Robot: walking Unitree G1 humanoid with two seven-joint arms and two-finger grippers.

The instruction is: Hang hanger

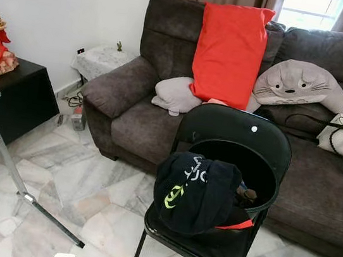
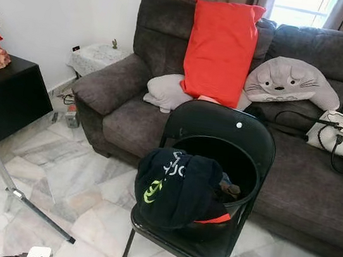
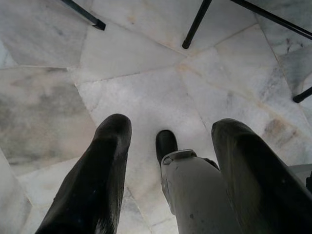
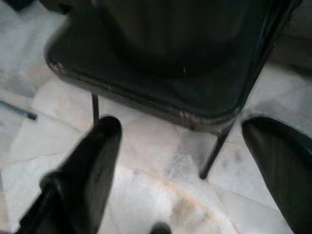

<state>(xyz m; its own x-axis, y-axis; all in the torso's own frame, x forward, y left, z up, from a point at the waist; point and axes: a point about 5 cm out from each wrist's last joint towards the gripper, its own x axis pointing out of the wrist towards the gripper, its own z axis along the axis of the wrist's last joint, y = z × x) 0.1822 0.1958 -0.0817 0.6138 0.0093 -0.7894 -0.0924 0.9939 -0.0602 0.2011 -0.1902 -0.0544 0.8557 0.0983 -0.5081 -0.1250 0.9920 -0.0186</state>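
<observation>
Left tool [image 3: 168, 146]: hangs low, pointing down at marble floor [image 3: 146, 92], fingers [image 3: 105, 165] spread, nothing between them; robot's own leg and foot seen past them.

Right tool [image 4: 195, 161]: also low, fingers [image 4: 92, 161] spread wide, empty, aimed at front edge of black folding chair [image 1: 237, 138].

Chair seat carries round black tub [image 1: 260, 179]; dark garment [image 1: 194, 192] draped over tub's rim, light and yellow-green print on it, writing unreadable.

Hanger: cannot pick out for certain; brownish item inside tub, identity unclear.

Behind chair: brown sofa [image 1: 128, 116], red cushion [image 1: 229, 50].
</observation>
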